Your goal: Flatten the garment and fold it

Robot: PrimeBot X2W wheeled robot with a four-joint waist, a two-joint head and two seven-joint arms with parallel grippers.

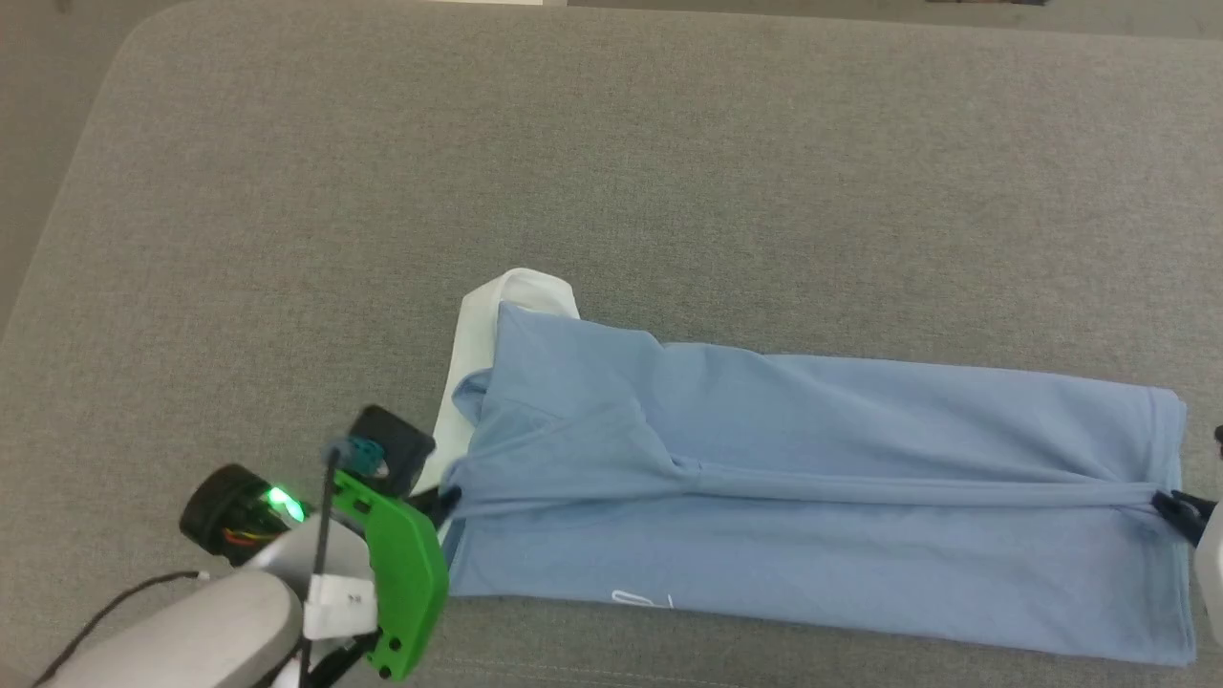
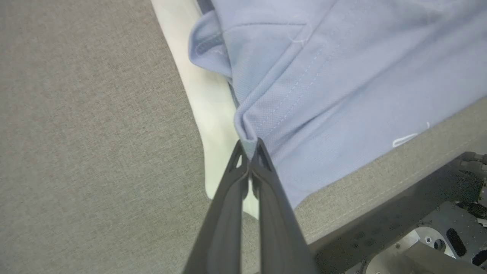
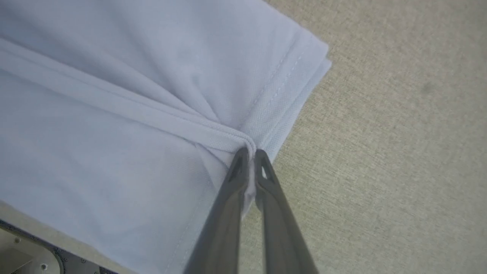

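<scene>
Left pincer [image 1: 444, 499] is clamped on a pinch of cloth at the collar end of the garment [image 1: 812, 459], its two dark fingers [image 2: 232, 198] pressed together over a blue fold, while the right pincer [image 1: 1177, 504] is likewise closed on the hem at the opposite end. Between them a raised ridge of fabric [image 1: 908, 489] runs straight along the light blue shirt, which lies lengthwise on the grey fabric-covered worktop [image 1: 382, 191] near its front edge. Its white collar [image 1: 478, 334] juts out beside the left pincer, and part of a white logo [image 1: 642, 602] shows at the near edge.
</scene>
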